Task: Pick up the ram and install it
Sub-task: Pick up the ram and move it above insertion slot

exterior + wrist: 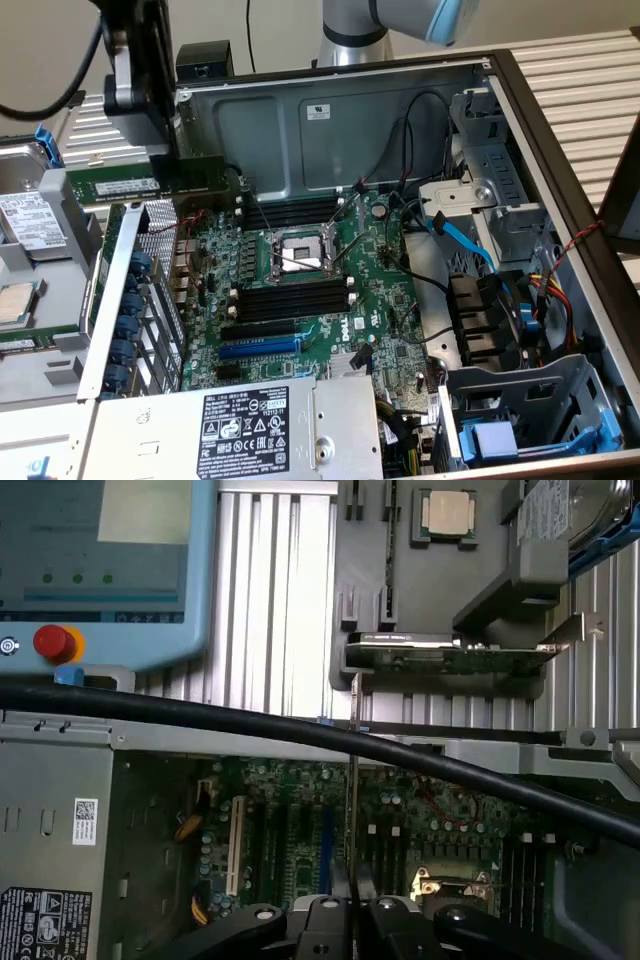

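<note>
Jaws: closed tight on the ram, with one finger on each flat side.
Ram: a long green stick with a pale label. It is up in the air and held level, standing on its thin edge. It hangs at the far part of the exterior view's left, over the left wall of the computer case.
Gripper: comes down from above and pinches the top edge of the ram near its middle.
Black slots: they lie on the green board inside the case, well apart from the ram, lower down and to the exterior view's right.
Blue slot: just nearer than the black slots.
Silver socket: between the two groups of black slots.
Grey box with labels: at the near edge of the case.
Black cable: runs across the wrist view, in front of the ram.
</note>
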Tool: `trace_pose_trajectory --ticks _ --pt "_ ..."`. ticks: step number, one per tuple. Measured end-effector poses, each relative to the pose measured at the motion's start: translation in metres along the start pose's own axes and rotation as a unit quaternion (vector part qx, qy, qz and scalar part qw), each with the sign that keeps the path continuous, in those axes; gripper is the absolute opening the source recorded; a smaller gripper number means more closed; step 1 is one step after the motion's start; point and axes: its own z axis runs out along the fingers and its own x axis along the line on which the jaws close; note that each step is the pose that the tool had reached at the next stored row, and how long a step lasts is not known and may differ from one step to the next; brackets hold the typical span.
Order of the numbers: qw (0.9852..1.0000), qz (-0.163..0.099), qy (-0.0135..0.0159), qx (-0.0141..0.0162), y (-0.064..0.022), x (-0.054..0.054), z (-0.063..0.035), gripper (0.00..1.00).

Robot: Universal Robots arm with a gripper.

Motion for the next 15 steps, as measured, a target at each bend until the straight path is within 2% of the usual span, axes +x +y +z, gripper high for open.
trace_pose_trajectory --ticks 4,9,15 --pt "1.0000 0.000 0.0017 -0.0002 -0.0148 0.000 -0.0008 0.13" --pt "1.0000 0.000 0.0017 -0.0004 -0.0315 -0.003 -0.0018 0.13" --pt "1.0000 0.000 0.0017 -0.0005 -0.0473 -0.007 -0.0027 0.13"
